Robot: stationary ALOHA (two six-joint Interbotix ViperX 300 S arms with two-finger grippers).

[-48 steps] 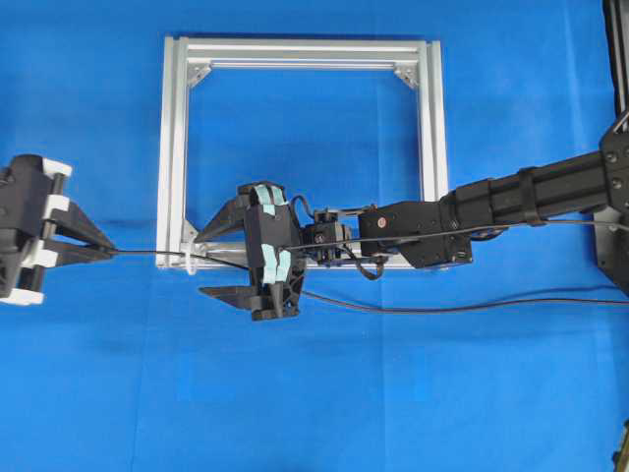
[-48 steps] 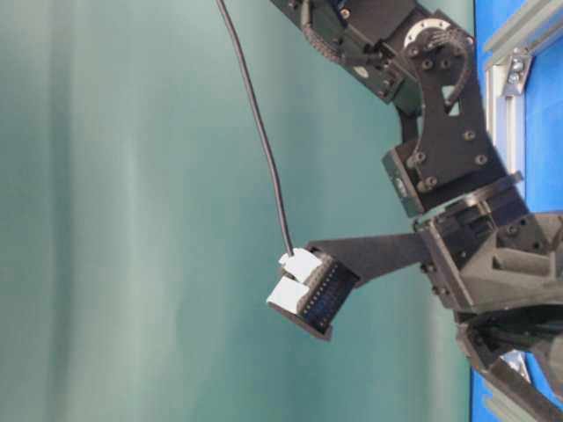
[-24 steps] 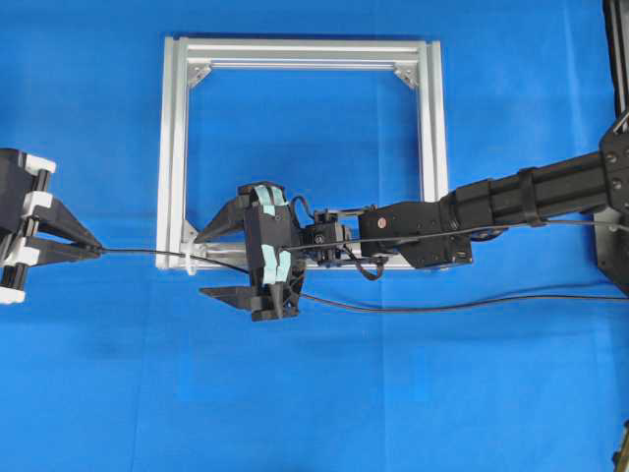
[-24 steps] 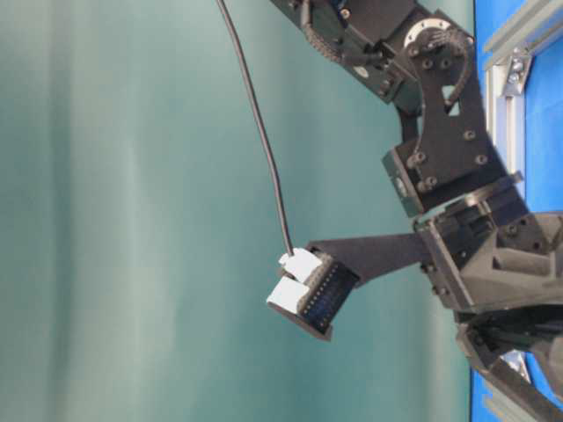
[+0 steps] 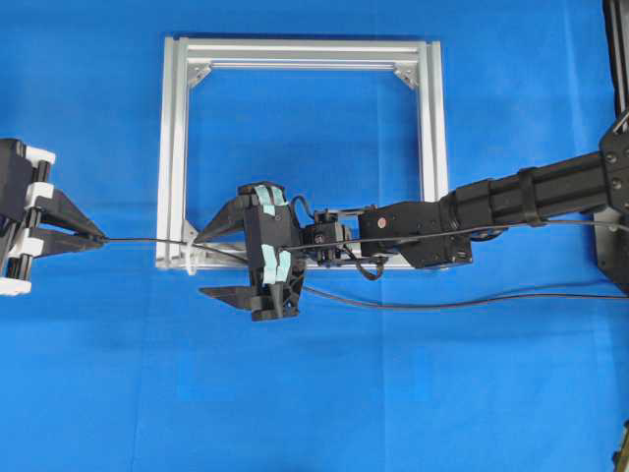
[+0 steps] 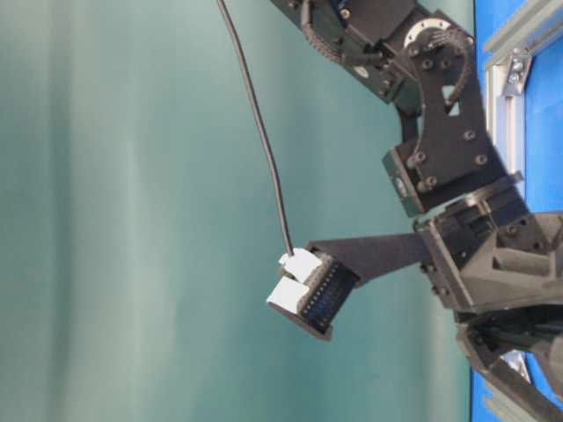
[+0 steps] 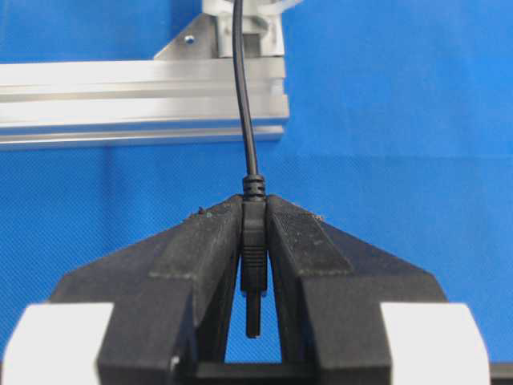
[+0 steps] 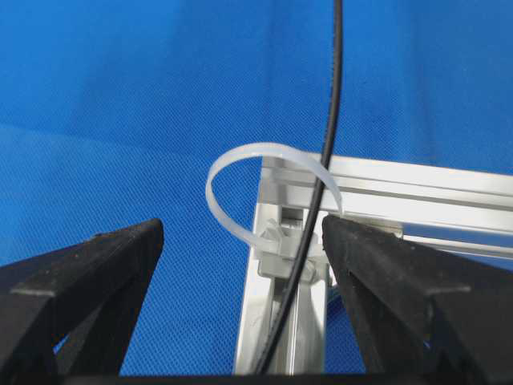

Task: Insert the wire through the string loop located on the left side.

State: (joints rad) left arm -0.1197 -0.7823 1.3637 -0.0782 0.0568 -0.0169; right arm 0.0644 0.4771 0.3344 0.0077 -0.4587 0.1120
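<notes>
From above, the left gripper [image 5: 96,238] sits closed at the left edge, pinching the wire [image 5: 147,242], which runs from its tips across the frame [image 5: 173,147] corner to the right gripper [image 5: 201,265], whose fingers stand wide apart.

The left wrist view shows the plug [image 7: 253,265] clamped between both pads.

In the right wrist view, the wire passes through the loop [image 8: 240,172], between the spread fingers [image 8: 377,265], nearer the right one.

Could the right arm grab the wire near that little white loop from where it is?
Probably yes: its open tool already straddles the wire beside the loop, with nothing between.
</notes>
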